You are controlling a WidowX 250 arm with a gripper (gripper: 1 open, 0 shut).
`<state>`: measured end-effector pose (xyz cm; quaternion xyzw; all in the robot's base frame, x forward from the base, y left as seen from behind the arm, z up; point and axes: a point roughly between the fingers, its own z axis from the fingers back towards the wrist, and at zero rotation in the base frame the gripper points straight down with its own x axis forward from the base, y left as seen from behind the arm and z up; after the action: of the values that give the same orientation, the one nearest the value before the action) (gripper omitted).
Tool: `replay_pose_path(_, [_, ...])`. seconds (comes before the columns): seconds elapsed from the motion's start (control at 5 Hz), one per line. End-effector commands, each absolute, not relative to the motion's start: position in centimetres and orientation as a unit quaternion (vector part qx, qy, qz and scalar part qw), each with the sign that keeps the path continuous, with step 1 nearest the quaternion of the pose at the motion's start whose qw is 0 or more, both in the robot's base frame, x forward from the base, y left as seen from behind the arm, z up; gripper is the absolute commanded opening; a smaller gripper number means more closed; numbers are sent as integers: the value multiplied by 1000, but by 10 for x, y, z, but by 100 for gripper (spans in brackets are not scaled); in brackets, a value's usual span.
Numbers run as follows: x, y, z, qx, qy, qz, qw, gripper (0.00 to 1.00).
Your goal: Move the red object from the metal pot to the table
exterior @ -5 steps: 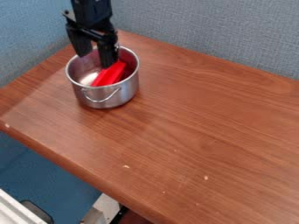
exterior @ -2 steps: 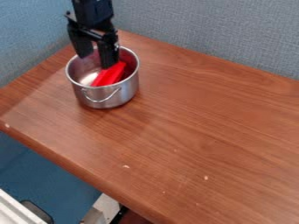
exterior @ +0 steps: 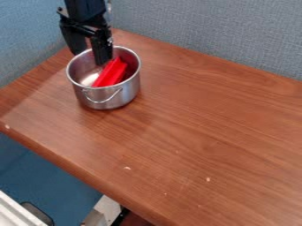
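Red object point(exterior: 109, 73): we observe a smooth, elongated block, tilted inside the round, straight-walled pot point(exterior: 106, 95) of shiny metal with a thin wire handle. The pot stands on the wood-grain surface point(exterior: 195, 124). Above it, the black end effector point(exterior: 91, 51) is spread open.

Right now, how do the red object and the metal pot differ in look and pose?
The red object is bright red, while the metal pot is shiny silver. The red object is long and leans inside; the pot is round and stands upright around it. The red object has no handle visible, but the pot has a thin wire one.
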<state>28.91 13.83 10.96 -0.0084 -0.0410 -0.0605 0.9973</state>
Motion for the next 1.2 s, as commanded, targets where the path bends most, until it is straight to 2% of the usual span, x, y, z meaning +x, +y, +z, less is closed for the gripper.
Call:
replay_pose_path(0.0, [287,143,127,7,-74,-61,995,100])
replay_pose_path(0.6, [289,143,122,6,-86,-23,996,100])
replay_pose_path(1.0, [297,139,106,8,-88,14,996,100])
